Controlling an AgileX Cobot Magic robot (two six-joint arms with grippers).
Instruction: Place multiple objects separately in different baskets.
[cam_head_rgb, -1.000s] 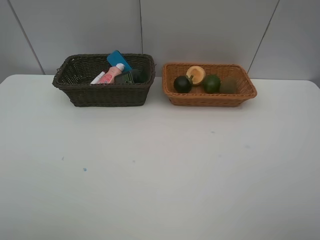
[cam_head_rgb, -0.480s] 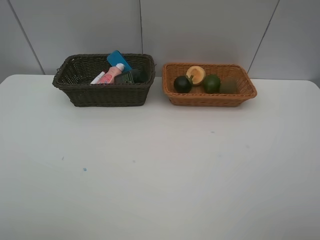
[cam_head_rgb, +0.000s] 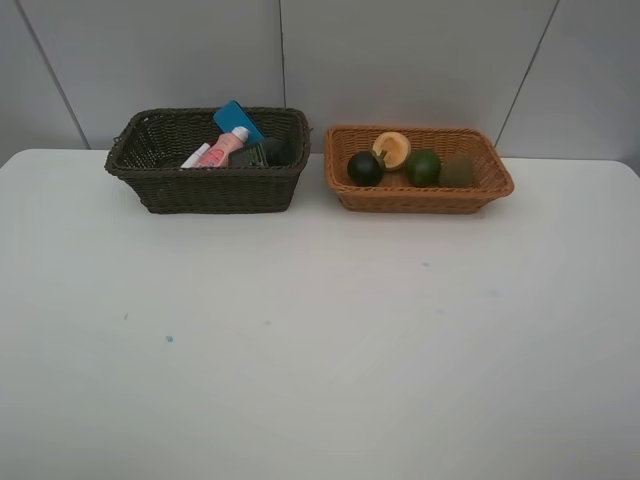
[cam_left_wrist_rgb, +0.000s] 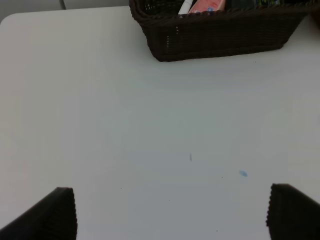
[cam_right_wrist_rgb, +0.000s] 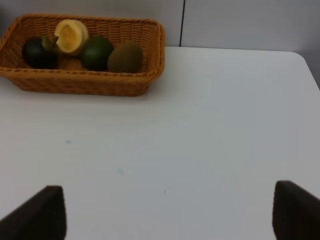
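Note:
The dark brown basket stands at the back left and holds the blue flat block, the pink bottle, the white-red marker and a dark grey bottle. The light orange-tan basket at the back right holds the dark mangosteen, the orange peach, the green fruit and the brown kiwi. No arm shows in the exterior view. My left gripper hangs open over bare table short of the dark basket. My right gripper is open, short of the tan basket.
A white table with a few small blue specks fills the view. A grey panelled wall rises right behind both baskets. The table's right edge shows in the right wrist view.

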